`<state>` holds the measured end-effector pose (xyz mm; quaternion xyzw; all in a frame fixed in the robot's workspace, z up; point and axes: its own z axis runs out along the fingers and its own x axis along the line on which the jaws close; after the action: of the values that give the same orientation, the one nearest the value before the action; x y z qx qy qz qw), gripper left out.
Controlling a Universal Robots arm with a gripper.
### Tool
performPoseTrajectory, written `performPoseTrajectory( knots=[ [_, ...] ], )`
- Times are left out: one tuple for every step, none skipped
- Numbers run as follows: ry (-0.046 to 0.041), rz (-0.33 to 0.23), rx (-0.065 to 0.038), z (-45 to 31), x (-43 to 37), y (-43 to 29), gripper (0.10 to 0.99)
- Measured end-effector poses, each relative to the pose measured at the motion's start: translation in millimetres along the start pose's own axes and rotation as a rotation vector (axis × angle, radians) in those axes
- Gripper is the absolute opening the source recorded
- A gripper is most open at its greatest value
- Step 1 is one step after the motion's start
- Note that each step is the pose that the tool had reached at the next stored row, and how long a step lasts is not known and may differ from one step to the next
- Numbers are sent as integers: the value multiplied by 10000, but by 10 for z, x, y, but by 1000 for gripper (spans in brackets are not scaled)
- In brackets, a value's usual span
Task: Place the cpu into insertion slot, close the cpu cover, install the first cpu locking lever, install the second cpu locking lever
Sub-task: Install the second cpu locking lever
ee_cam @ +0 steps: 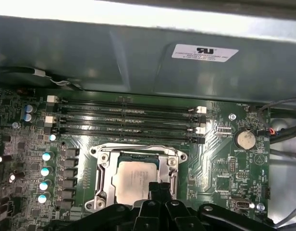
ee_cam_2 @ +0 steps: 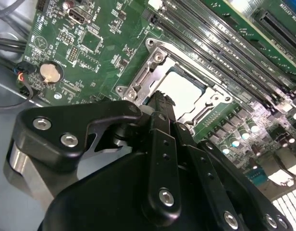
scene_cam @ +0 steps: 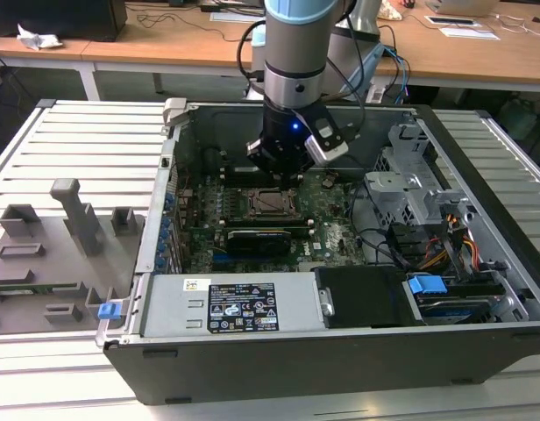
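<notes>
My gripper fingers pressed together, holding nothing, tips just over the cpu. Cpu seated in the insertion slot, cpu cover lying flat around it.

Arm points straight down, tool fingers pressed together.

One open dark-grey metal computer case holds one green circuit motherboard. On it sit one pale silver-grey square cpu, one thin silvery metal cpu cover framing it, eight long narrow black memory slots, one round silver coin battery and four pale blue-topped cylindrical capacitors in a column. One long black expansion card lies across the board.
</notes>
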<state>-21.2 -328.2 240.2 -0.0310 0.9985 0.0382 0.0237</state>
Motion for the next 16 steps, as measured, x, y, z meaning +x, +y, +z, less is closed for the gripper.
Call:
performPoseTrajectory(
  knots=[
    [0, 0, 0, -18, -1, 1, 106],
    [0, -1, -1, -25, -1, 2, 106],
    [-2, -1, -4, -24, -1, 2, 106],
    [-1, -1, -3, -24, -2, 1, 106],
    [1, -1, 0, -26, -1, -1, 106],
    [0, -1, -2, -26, -1, -3, 106],
    [1, -2, 0, -27, -1, -7, 106],
    [1, -2, 0, -27, -1, -13, 106],
    [1, 0, -1, -27, 0, -20, 106],
    [0, -1, -1, -28, 0, -28, 106],
    [0, 0, -1, -29, 1, -38, 106],
    [0, 0, -1, -29, 2, -51, 106],
    [0, 0, -2, -30, 2, -60, 106],
    [0, 0, 0, -32, 3, -77, 106],
    [1, 0, 0, -33, 4, -90, 106],
    [0, -1, -1, -33, 5, -105, 106]
  ],
)
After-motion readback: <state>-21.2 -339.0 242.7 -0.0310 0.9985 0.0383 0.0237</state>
